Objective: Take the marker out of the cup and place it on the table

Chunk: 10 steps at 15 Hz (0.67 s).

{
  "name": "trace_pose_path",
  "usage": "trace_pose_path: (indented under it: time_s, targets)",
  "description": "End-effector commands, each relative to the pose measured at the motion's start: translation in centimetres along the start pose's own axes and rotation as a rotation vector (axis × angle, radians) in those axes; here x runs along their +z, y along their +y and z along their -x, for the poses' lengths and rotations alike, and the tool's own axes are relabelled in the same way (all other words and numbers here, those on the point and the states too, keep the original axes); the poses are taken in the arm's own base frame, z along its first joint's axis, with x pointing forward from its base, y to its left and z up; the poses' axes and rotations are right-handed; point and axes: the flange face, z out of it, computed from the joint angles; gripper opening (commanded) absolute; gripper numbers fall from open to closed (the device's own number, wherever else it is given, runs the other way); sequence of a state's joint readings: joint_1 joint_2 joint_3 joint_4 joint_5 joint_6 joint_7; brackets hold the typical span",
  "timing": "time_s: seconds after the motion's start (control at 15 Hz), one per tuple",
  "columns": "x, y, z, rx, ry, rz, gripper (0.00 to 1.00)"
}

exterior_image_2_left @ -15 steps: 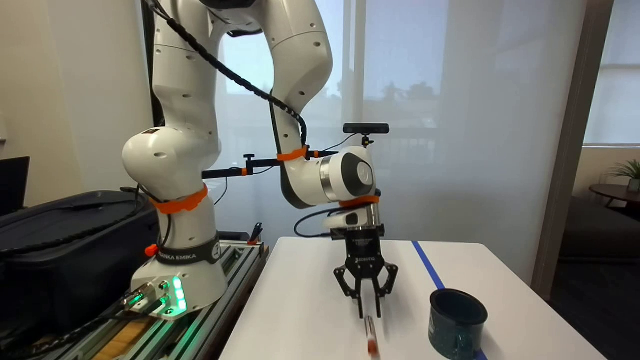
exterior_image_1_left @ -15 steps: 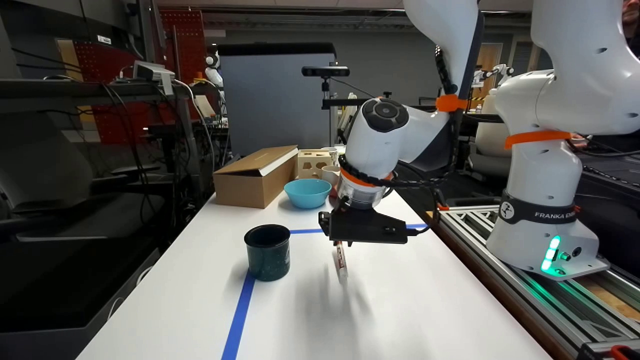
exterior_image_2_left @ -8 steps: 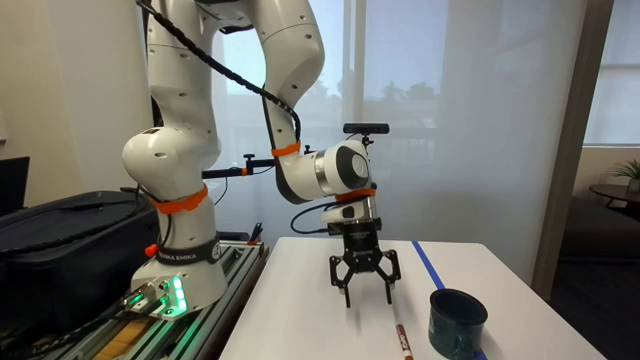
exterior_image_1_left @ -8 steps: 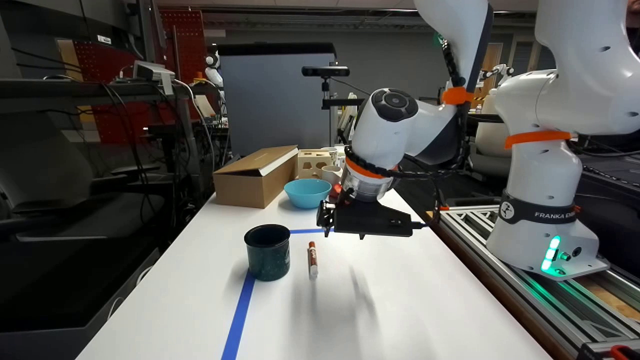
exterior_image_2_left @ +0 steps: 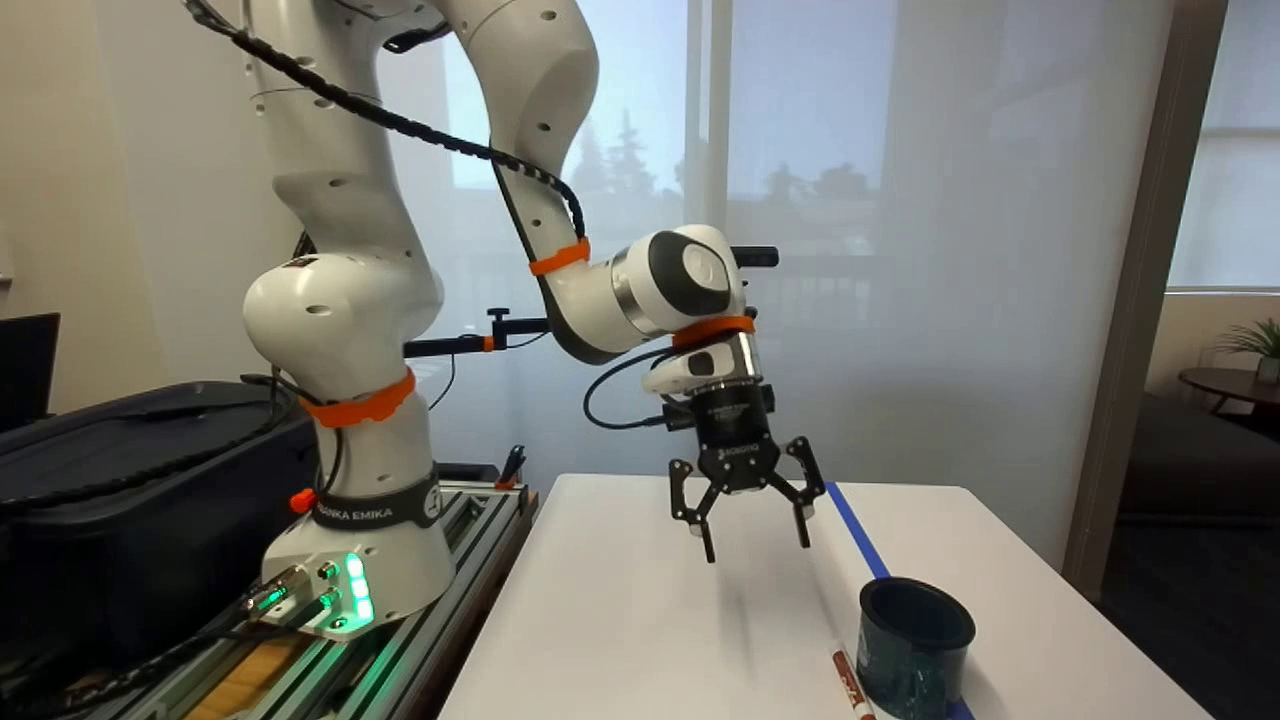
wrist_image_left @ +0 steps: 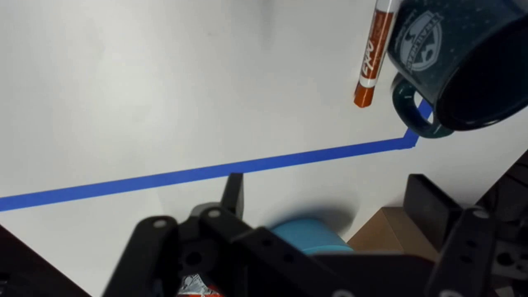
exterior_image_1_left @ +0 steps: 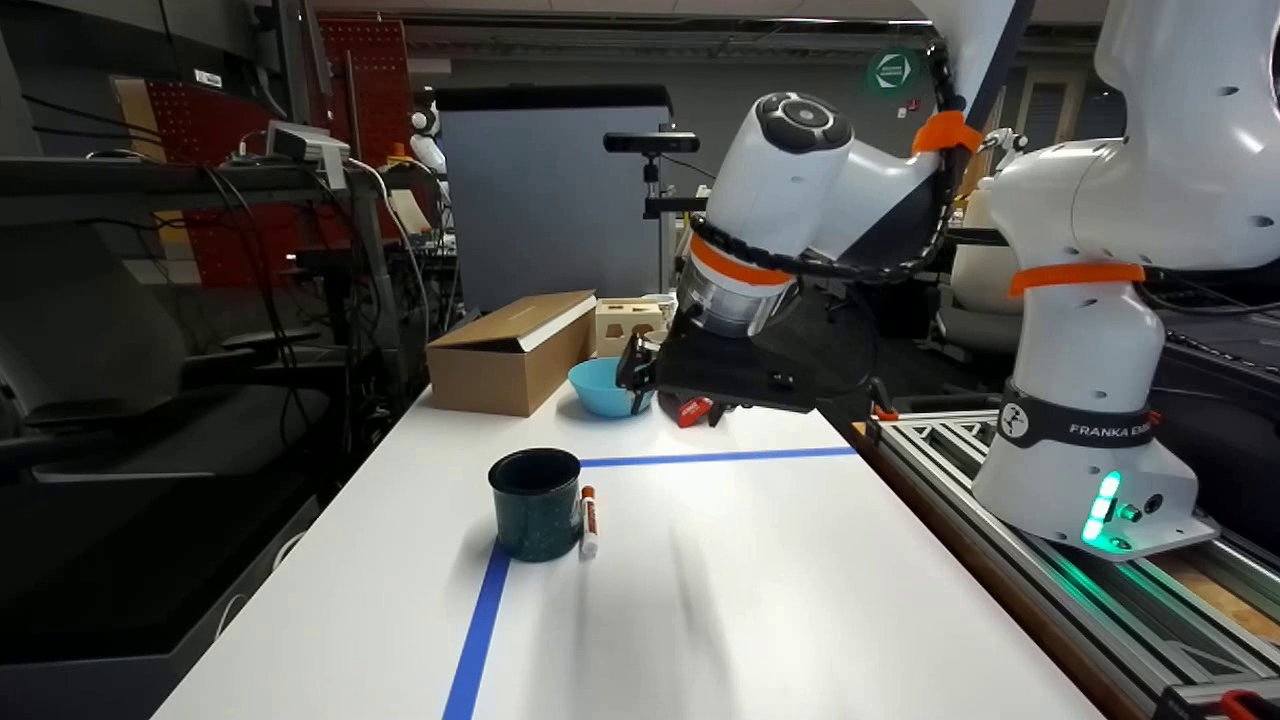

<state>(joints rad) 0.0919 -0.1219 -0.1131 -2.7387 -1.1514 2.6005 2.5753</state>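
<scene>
The marker (wrist_image_left: 375, 49), with a white body, brown-red label and orange-brown cap, lies flat on the white table (exterior_image_1_left: 800, 580). It is right beside the dark teal cup (exterior_image_1_left: 537, 510), close to its wall; whether they touch I cannot tell. The cup stands upright on a blue tape line, its handle showing in the wrist view. In an exterior view the marker (exterior_image_2_left: 850, 685) is cut off by the lower edge. My gripper (exterior_image_2_left: 757, 552) hangs well above the table, away from cup and marker, fingers spread wide with nothing between them.
Behind the gripper are a light blue bowl (exterior_image_1_left: 598, 388), a brown cardboard box (exterior_image_1_left: 510, 360) and a red item (exterior_image_1_left: 693, 410). Farther back stands a beige block with cut-outs (exterior_image_1_left: 626, 325). Blue tape (exterior_image_1_left: 730, 456) crosses the table.
The gripper has opened and let go of the marker, then risen and backed away. The marker has dropped to the table and shifted over to the cup. The cup has not moved.
</scene>
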Motion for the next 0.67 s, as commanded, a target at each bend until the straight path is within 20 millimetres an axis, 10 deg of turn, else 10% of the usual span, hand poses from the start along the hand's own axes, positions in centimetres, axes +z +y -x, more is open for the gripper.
trace_pose_path:
  time_s: [0.0, 0.6]
  targets:
    - [-0.8, -0.2, -0.6, -0.004, 0.004, 0.008, 1.0]
    - [-2.7, -0.2, -2.0, -0.018, 0.012, -0.001, 1.0]
